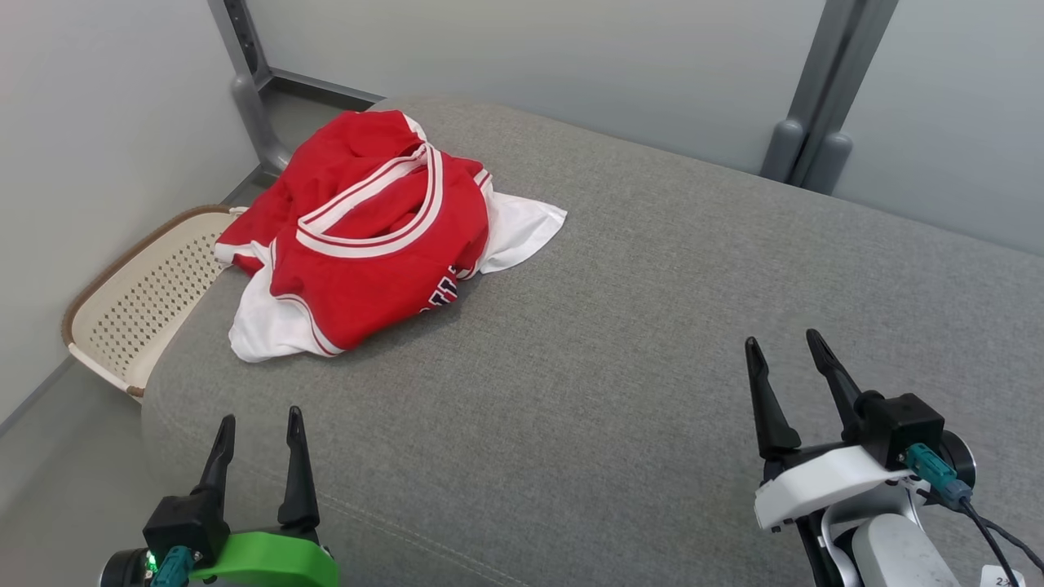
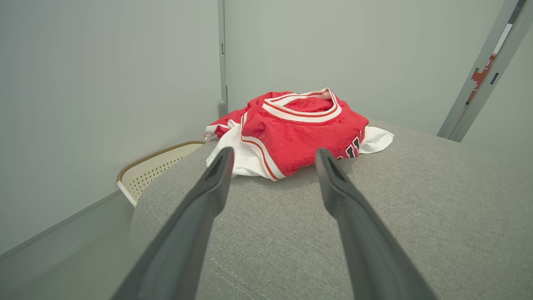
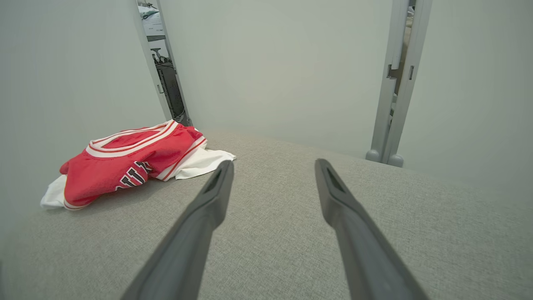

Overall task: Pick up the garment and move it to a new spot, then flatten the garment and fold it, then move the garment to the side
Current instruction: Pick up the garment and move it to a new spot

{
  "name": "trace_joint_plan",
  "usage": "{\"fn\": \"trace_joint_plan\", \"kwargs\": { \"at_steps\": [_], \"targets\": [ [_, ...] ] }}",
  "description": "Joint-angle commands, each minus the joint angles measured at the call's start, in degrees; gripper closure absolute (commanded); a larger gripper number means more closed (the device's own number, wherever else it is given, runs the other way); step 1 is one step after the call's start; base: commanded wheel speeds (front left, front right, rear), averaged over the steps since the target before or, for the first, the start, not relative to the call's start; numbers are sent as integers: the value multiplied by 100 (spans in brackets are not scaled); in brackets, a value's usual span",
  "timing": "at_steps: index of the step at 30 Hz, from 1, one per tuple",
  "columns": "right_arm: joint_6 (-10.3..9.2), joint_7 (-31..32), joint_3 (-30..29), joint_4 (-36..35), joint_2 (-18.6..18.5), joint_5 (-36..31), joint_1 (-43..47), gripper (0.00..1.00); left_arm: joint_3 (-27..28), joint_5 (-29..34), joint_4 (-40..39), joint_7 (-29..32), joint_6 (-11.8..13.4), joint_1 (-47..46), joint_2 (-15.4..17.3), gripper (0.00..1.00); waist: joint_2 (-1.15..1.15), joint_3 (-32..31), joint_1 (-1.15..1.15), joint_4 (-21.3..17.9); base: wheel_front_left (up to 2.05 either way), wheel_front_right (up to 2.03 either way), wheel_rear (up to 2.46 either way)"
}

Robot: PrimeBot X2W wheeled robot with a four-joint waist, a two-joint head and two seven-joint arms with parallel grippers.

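The garment point(image 1: 367, 236) is a red and white jersey with striped trim, lying crumpled at the far left of a grey cushioned surface point(image 1: 652, 342). It also shows ahead in the left wrist view, garment point(image 2: 300, 133), and at the left in the right wrist view, garment point(image 3: 129, 166). My left gripper point(image 1: 259, 424) hovers open near the front left edge, well short of the jersey, with nothing between its fingers. At the front right my right gripper point(image 1: 785, 346) stands open and empty, far from the cloth.
A cream perforated basket point(image 1: 139, 302) with a brown rim sits on the floor beside the surface's left edge. Pale walls with grey posts point(image 1: 816, 122) close the back. The surface's middle and right are bare grey fabric.
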Motion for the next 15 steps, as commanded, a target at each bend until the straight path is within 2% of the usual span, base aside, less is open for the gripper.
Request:
{"fn": "trace_joint_plan", "kwargs": {
  "at_steps": [1,10,15],
  "targets": [
    [-2,-35,0,20,-24,48,4,0,20,16,-17,-4,34,48,27,0,0,11,0,15,0,0,0],
    [-2,-2,2,-23,-23,-46,-70,0,51,-17,263,2,18,-313,76,0,0,159,0,-108,0,0,0],
    [-2,170,76,-191,-25,-227,-241,0,199,-283,1014,322,-108,-1386,221,0,0,556,0,-330,0,0,0]
  ]
}}
